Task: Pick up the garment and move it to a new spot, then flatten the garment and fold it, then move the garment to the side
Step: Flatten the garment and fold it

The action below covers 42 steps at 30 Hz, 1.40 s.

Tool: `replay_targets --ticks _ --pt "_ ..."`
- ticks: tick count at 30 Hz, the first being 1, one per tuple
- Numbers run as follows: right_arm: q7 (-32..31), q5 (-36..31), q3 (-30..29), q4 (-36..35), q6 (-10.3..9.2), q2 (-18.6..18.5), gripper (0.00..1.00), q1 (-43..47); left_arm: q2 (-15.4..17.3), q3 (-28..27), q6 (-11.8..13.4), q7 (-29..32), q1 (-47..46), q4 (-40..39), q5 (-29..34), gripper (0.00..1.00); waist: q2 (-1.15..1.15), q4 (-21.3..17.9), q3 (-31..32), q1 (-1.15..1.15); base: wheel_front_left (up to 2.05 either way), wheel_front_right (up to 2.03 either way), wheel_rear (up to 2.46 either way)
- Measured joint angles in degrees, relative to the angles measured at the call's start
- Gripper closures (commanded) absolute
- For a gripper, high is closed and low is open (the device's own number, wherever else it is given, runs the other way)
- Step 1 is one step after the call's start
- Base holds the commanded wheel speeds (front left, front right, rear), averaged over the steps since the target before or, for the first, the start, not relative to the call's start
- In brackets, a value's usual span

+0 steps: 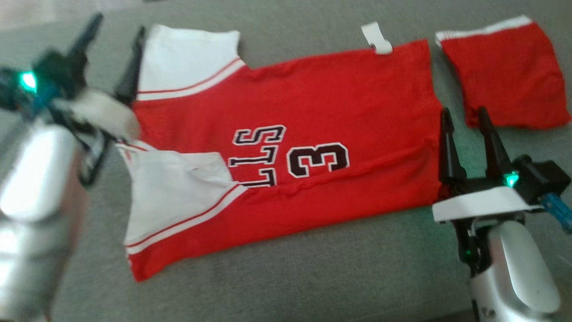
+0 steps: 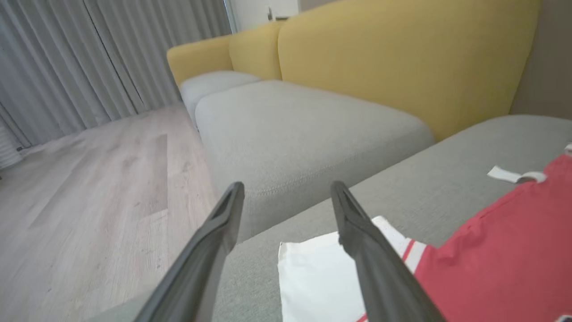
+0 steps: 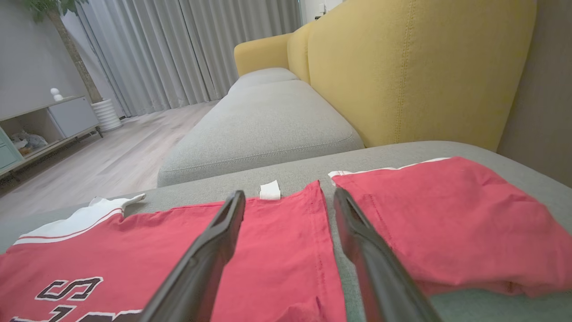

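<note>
Red basketball jersey (image 1: 286, 147) with white sleeves (image 1: 187, 58) lies flat on a grey sofa cushion (image 1: 313, 277), just beside a folded pair of red shorts (image 1: 505, 76). Its long axis runs straight away from the shorts. The hem is the end nearest them and the sleeves and shoulders are the far end. The chest lettering faces up, and a white tag (image 1: 376, 38) sticks out along one long edge.

The right gripper (image 1: 463, 112) hovers at the hem corner close to the shorts, jaws spread wide and holding nothing. The left gripper (image 1: 119, 26) is at the sleeve end, farthest from the shorts, jaws also apart and empty.

The jersey already has its near long side folded in over the chest, with the far side still to fold. To do it well, both grippers should pinch matching corners of one long edge, lift together, keep the cloth taut between them and lay the edges level. Snagging the shorts is a risk.
</note>
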<state>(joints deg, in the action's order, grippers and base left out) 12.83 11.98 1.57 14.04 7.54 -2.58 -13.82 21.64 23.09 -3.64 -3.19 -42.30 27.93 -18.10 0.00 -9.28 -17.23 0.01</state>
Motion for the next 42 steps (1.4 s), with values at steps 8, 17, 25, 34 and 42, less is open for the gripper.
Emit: replay_targets --ticks 8,17,25,34,42 --pt "1.4 3.0 2.8 0.0 0.00 0.0 0.00 -3.5 6.0 2.7 -3.5 13.6 -13.3 11.9 -2.6 0.00 0.00 -5.0 -6.0 0.00 0.00 0.00 0.00" --pt "1.6 5.2 6.0 -0.4 0.00 0.0 0.00 -4.5 9.4 8.6 -3.9 21.0 -17.7 17.8 -9.8 0.00 0.00 -9.9 -11.1 0.00 0.00 0.00 0.00" --pt "1.6 5.7 6.2 -1.0 0.00 0.0 0.00 -4.5 11.9 14.0 -3.9 22.8 -20.1 18.5 -14.2 0.00 0.00 -11.5 -12.5 -0.01 0.00 0.00 0.00" --pt "1.6 5.1 4.6 -0.6 0.00 0.0 0.00 -4.5 12.0 18.9 -4.0 23.1 -21.2 18.4 -19.5 1.00 0.00 -10.5 -12.3 -0.01 0.00 0.00 0.00" --pt "1.6 0.8 0.8 1.5 0.00 0.0 0.00 -5.0 10.8 19.3 -3.9 13.4 -21.0 19.5 -19.7 1.00 0.00 -7.6 -10.3 -0.02 0.00 0.00 0.00"
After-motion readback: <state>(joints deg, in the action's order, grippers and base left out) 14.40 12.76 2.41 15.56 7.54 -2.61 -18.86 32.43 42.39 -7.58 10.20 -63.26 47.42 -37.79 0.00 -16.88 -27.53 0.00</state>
